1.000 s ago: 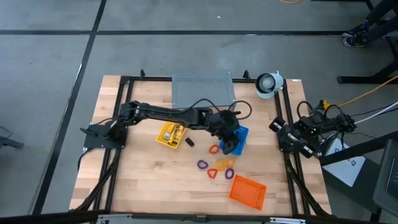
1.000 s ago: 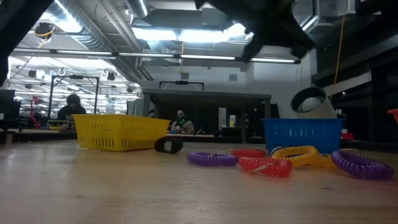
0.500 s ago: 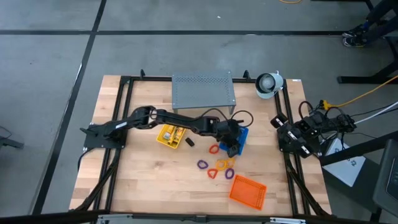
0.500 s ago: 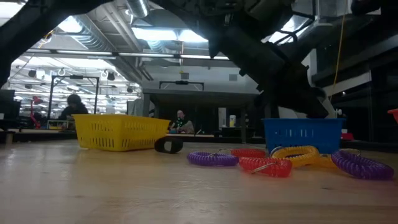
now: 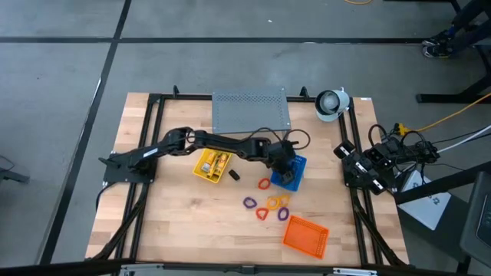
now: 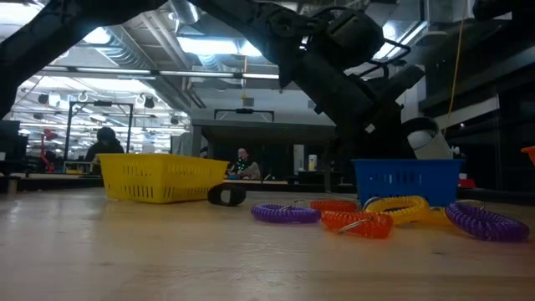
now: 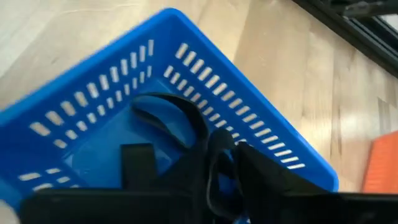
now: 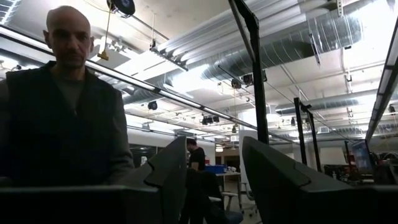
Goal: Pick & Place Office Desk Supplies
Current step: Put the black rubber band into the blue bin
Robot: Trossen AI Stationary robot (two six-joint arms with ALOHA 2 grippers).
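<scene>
My left gripper (image 5: 285, 173) reaches across the table and stands over the blue tray (image 5: 298, 167), partly open and letting go of a small black clip (image 7: 200, 134). In the left wrist view the tray's slotted walls fill much of the picture. A second black clip (image 5: 234, 175) lies on the wood beside the yellow tray (image 5: 201, 170), which holds yellow-and-white packets (image 5: 215, 162). Purple, orange, yellow and red loops (image 5: 270, 203) lie in a cluster near the blue tray. My right gripper (image 5: 342, 152) waits at the table's right edge, open. My left gripper has the black clip between its two fingers (image 7: 138, 165), coming from above and slanting down into the blue tray. The clip's curved handle (image 7: 165, 106) sticks out ahead of the fingertips over the tray floor. The fingers hide the place of contact itself.
An orange tray (image 5: 305, 234) lies near the table's front right. The grey perforated stand (image 5: 251, 110) sits at the far edge, with a white round object (image 5: 331, 103) to its right. Bare wood shows at the front left. A person shows in the right wrist view (image 8: 62, 124).
My left arm has come down: in the low view it dropped from the top of the picture to just behind the blue tray. Seen from above, the gripper moved a little toward the far edge and stayed over the blue tray. The things on the table stayed put.
</scene>
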